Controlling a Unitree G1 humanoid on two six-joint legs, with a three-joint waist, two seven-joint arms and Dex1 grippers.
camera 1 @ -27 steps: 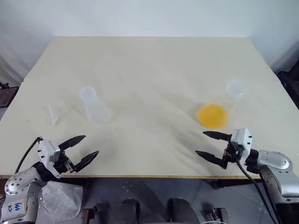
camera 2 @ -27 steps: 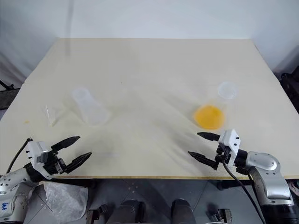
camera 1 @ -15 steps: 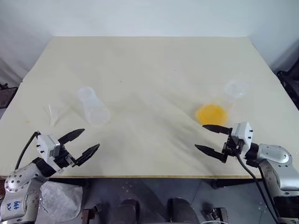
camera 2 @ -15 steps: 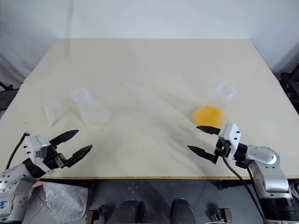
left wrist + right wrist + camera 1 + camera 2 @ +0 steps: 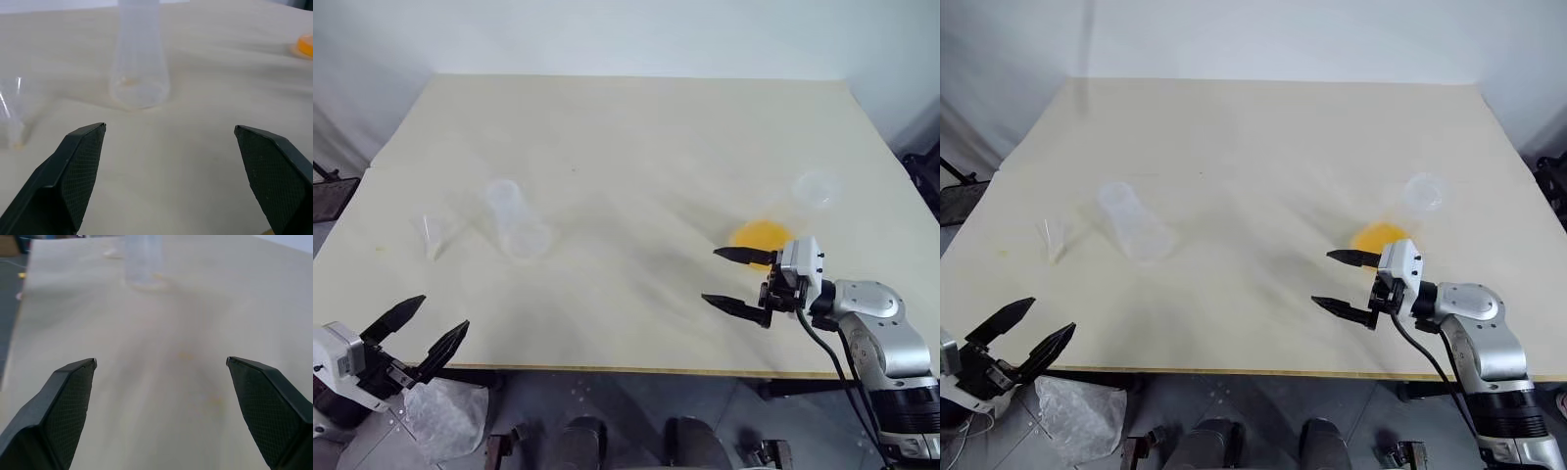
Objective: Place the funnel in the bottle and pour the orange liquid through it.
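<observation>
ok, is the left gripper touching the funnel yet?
Apart. In the left eye view the open left gripper hangs off the table's near edge, bare tabletop between it and the funnel.

A broad cream-coloured bench (image 5: 636, 147) with a plain matte top and a thin darker front edge stands against a pale, bare wall (image 5: 607, 34). The light is soft and even. Below the near edge lies a dark grey floor (image 5: 1263, 401), with a crumpled clear plastic bag (image 5: 1077, 416) at the left.
</observation>
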